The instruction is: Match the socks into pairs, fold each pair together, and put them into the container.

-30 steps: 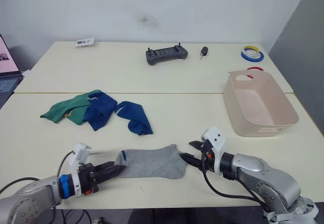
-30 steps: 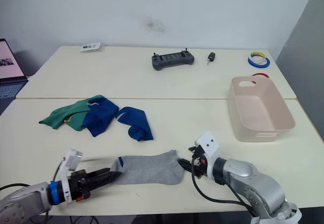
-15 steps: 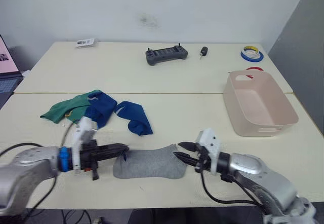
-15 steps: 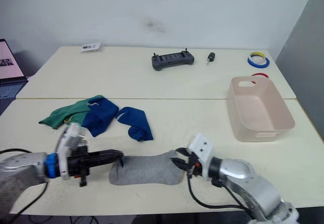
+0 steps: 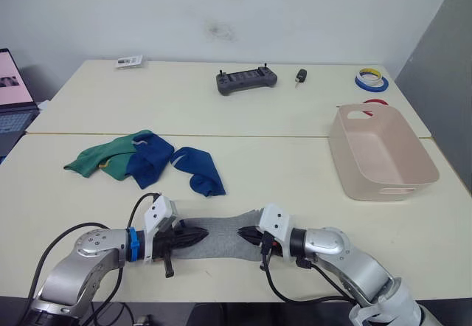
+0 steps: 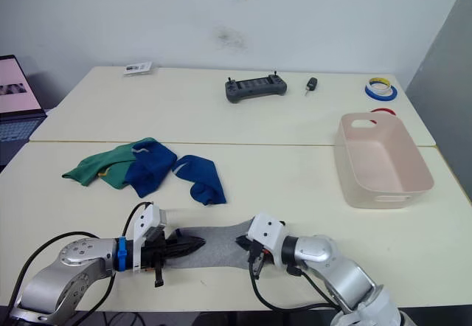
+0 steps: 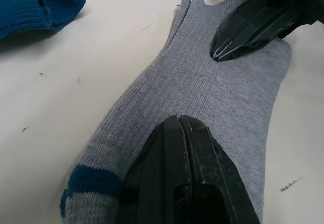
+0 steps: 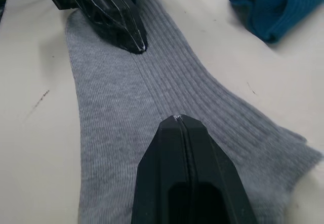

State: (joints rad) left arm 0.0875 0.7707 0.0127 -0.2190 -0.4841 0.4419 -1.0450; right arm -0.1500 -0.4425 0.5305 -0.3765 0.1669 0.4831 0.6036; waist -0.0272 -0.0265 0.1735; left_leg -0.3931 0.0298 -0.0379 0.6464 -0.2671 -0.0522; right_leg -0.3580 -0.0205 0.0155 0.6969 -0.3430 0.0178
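A light grey ribbed ankle sock with a blue band near its toe is lying flat near the front edge of the cream table (image 5: 295, 171), its long axis running side to side between the two arms. The left claw (image 5: 200, 233) is pressing down on the toe end with its black fingers clenched together; I'm seeing no cloth caught between them in the left wrist view. The right claw (image 5: 243, 233) is doing the same at the cuff end, fingers closed tight and resting on top of the fabric. Whether there is one sock or a stacked pair there, I cannot tell.

Both claws are pointing at each other along the sock's length, with only a short stretch of grey cloth between the tips. A fold would, I'd judge, mean carrying one end over the other along that same line, and either arm is equally close.

Behind the sock, a royal blue sock (image 5: 198, 170) is lying nearby, with another blue one and the green socks with yellow marks (image 5: 99, 161) bunched together further to the left. The pale pink rectangular plastic tub (image 5: 383, 153) is sitting empty well off to the right, towards the table's right edge, so the right arm is the nearer one for delivery, with bare tabletop between.
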